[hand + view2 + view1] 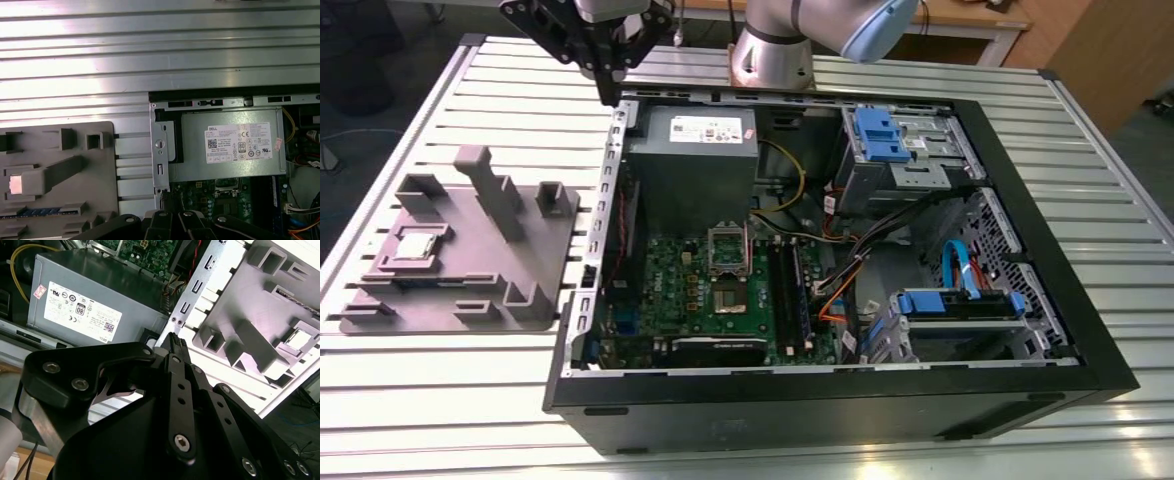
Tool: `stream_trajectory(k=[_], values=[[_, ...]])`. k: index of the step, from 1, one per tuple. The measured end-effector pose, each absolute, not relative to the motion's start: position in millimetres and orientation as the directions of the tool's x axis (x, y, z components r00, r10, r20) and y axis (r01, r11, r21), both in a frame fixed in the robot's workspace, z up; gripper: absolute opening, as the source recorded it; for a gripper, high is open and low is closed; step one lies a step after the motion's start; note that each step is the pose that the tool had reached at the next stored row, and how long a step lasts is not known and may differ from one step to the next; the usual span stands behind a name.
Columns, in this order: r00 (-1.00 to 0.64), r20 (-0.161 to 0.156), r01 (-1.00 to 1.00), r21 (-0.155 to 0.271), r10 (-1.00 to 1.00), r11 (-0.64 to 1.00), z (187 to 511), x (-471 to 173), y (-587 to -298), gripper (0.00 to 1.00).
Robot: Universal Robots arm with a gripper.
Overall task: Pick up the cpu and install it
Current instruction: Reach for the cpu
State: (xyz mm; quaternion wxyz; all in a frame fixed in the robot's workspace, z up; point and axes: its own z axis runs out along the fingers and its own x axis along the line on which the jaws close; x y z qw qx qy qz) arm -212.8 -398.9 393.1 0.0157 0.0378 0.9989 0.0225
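Observation:
The cpu (416, 246) is a small silver-grey square lying flat in a recess of the grey plastic tray (520, 262), on the exterior view's left; it shows as a bright square in both wrist views (16, 184) (304, 336). My gripper (607, 95) hangs shut and empty above the far left corner of the open computer case, well away from the cpu. In the second wrist view its black fingertips (174, 340) are pressed together. Inside the case, on the green circuit board (670, 285), a metal frame (727, 243) sits next to a dark square (727, 297).
The black computer case (1067, 330) lies open on a slatted metal table (454, 400). A grey power supply (691, 150) fills its far left corner, directly under the gripper. Blue drive brackets (887, 135) and loose cables (854, 260) crowd the right half. Raised blocks stand up from the tray.

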Motion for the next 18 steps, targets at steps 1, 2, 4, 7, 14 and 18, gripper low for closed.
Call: stream_trajectory(k=[1,2,4,7,14,18], values=[[-0.997,-0.03,0.075,0.046,0.076,0.996,393.1,-213.3,-399.0,0.1],[-0.997,-0.03,0.075,0.046,0.076,0.996,393.1,-213.7,-399.0,0.1],[-0.997,-0.03,0.075,0.046,0.076,0.996,393.1,-214.9,-398.9,0.1],[-0.997,-0.03,0.075,0.046,0.076,0.996,393.0,-217.5,-399.0,0.1],[-0.997,-0.03,0.075,0.046,0.076,0.996,392.9,-225.5,-399.0,0.1],[-0.997,-0.03,0.075,0.046,0.076,0.996,392.9,-229.8,-398.9,0.1]])
